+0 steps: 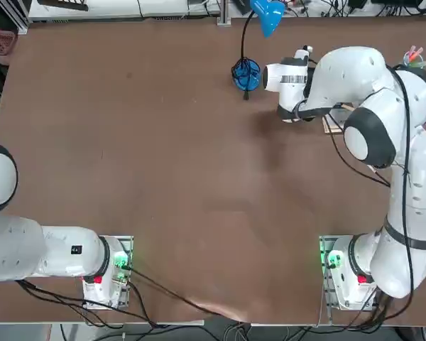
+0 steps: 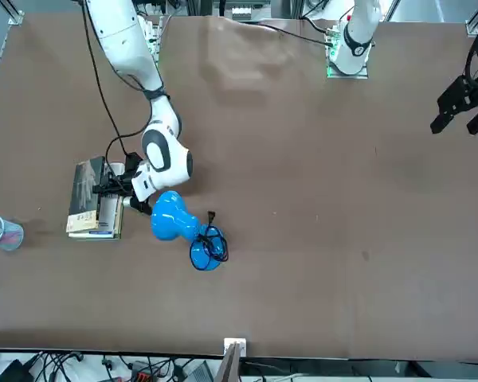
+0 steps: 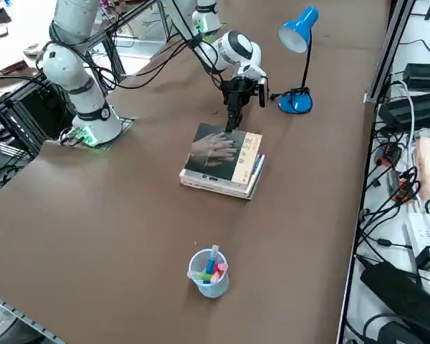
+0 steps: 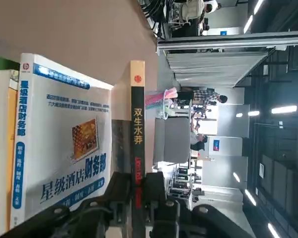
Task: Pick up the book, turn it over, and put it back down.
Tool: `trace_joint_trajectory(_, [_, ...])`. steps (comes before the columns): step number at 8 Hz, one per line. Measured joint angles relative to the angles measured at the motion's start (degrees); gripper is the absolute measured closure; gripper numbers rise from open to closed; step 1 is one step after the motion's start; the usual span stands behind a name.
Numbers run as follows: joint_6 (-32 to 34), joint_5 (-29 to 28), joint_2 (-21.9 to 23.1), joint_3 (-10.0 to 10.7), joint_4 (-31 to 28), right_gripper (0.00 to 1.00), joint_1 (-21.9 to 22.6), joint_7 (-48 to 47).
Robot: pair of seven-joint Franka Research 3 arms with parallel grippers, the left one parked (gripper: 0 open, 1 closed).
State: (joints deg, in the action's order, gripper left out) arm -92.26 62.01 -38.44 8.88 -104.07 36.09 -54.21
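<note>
The book (image 3: pixel 216 153) is a thin dark paperback with a pale hand picture facing up and a tan band at one end. It is held just above a small stack of books. My right gripper (image 3: pixel 231 123) is shut on its edge nearest the lamp. In the right wrist view the black spine of the book (image 4: pixel 137 129) runs straight out from between my fingers (image 4: pixel 120 188), angled slightly away from the white-covered book (image 4: pixel 59 148) beneath. In the front view the gripper (image 2: pixel 113 189) sits at the stack's (image 2: pixel 89 200) edge. In the top view my arm hides most of the stack.
A blue desk lamp (image 3: pixel 299 43) stands just beyond the gripper, its round base (image 3: pixel 295 104) close to the stack. A clear cup of coloured pens (image 3: pixel 209 274) stands on the stack's other side, nearer the right side camera. A larger green book (image 4: pixel 2 148) lies lowest.
</note>
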Motion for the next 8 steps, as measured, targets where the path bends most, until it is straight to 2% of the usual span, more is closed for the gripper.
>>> trace_joint_trajectory(8, [0.0, 0.0, -2.7, 0.1, 0.0, 0.89, 0.0, -2.4])
